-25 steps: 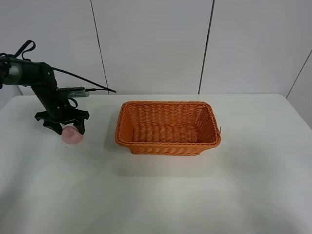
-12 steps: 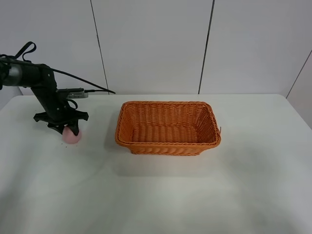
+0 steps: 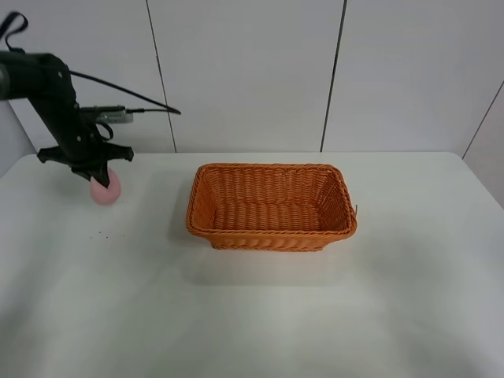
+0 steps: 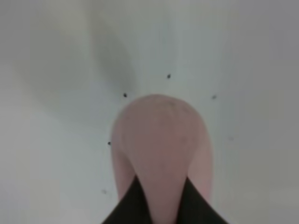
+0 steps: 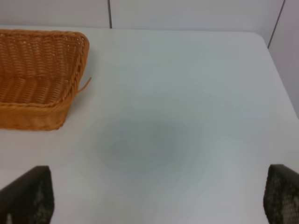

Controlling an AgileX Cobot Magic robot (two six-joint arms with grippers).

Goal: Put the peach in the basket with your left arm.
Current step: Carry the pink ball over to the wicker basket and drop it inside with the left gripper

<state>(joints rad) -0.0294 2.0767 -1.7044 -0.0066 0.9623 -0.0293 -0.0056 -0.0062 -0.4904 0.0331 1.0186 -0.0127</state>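
Observation:
The pink peach [image 3: 105,189] hangs in my left gripper [image 3: 93,173], lifted above the white table at the far left. The black claw fingers are closed around its top. In the left wrist view the peach [image 4: 161,144] fills the middle, with dark fingertips [image 4: 128,207] pressed on it. The orange woven basket [image 3: 272,206] stands in the middle of the table, well to the right of the peach. It holds nothing. My right gripper [image 5: 154,200] is open, with its fingertips [image 5: 28,193] far apart over bare table; a corner of the basket [image 5: 42,74] shows there.
The white table [image 3: 260,315] has a back edge against a grey panelled wall. A black cable [image 3: 126,90] trails from the left arm. A few small dark specks [image 4: 124,95] lie on the table under the peach.
My left gripper closed on the peach and lifted it up off the table, moving slightly left and toward the back. The basket has not moved.

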